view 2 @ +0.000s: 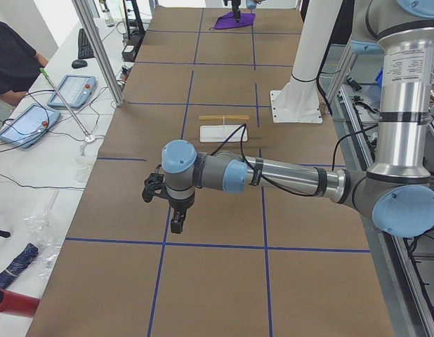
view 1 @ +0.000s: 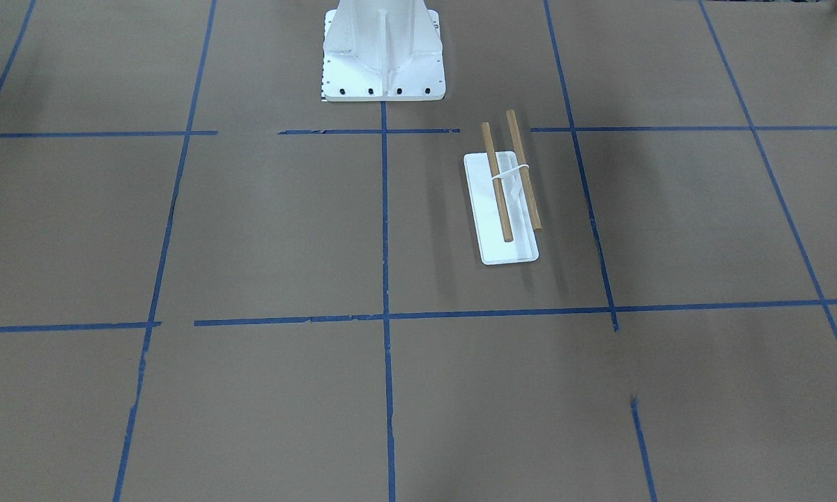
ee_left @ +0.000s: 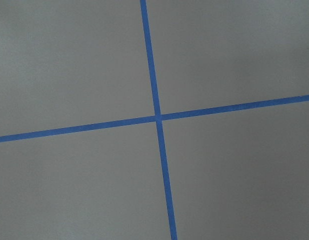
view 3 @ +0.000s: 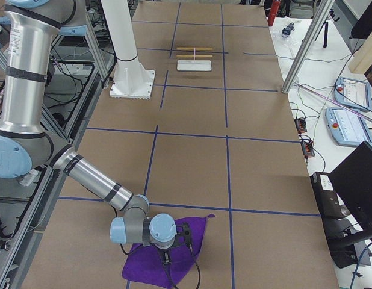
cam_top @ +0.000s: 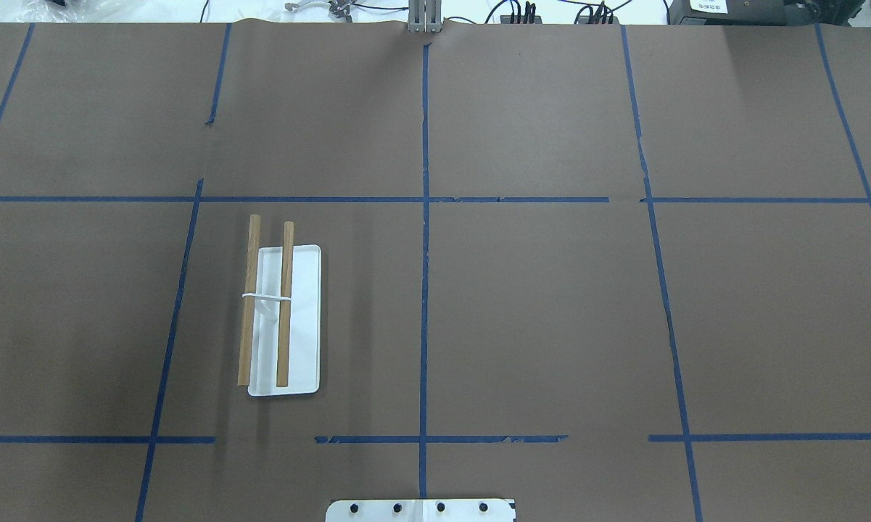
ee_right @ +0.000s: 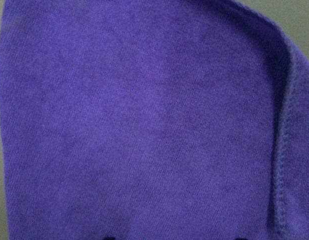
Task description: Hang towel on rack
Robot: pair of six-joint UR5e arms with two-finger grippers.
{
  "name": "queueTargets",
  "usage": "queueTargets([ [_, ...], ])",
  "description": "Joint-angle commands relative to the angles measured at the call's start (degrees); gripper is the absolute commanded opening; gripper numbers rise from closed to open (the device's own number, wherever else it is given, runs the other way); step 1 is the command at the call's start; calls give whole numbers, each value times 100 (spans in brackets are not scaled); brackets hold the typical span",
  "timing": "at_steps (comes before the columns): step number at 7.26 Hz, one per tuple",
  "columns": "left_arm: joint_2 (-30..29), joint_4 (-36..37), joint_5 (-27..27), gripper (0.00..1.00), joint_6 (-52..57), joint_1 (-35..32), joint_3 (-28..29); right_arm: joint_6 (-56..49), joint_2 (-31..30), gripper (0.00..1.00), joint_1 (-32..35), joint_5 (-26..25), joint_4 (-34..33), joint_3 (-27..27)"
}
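Note:
The purple towel (view 3: 174,250) lies flat on the table at the robot's right end, far from the rack; it also shows in the exterior left view (view 2: 234,21). It fills the right wrist view (ee_right: 144,120). My right gripper (view 3: 166,257) points down onto the towel; two dark fingertips (ee_right: 108,237) show wide apart at that view's bottom edge. The rack (cam_top: 283,319) stands bare on the robot's left half, with two wooden dowels over a white base plate (view 1: 512,247). My left gripper (view 2: 176,223) hovers over bare table; I cannot tell its state.
The large white bolted pedestal (view 1: 383,63) stands at the robot's base. Brown paper with blue tape lines (ee_left: 157,117) covers the table. Tablets and cables lie on the side bench (view 2: 34,119). An operator sits at the far left (view 2: 10,56).

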Motion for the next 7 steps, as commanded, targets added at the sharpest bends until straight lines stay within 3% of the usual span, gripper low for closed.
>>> queueTargets([
  [1, -2, 10, 0, 100, 0, -3, -25, -12, 9, 48, 0, -20, 7, 0],
  [4, -2, 10, 0, 100, 0, -3, -17, -12, 0, 32, 0, -29, 24, 8],
  [7, -2, 10, 0, 100, 0, -3, -17, -30, 9, 27, 0, -29, 33, 35],
])
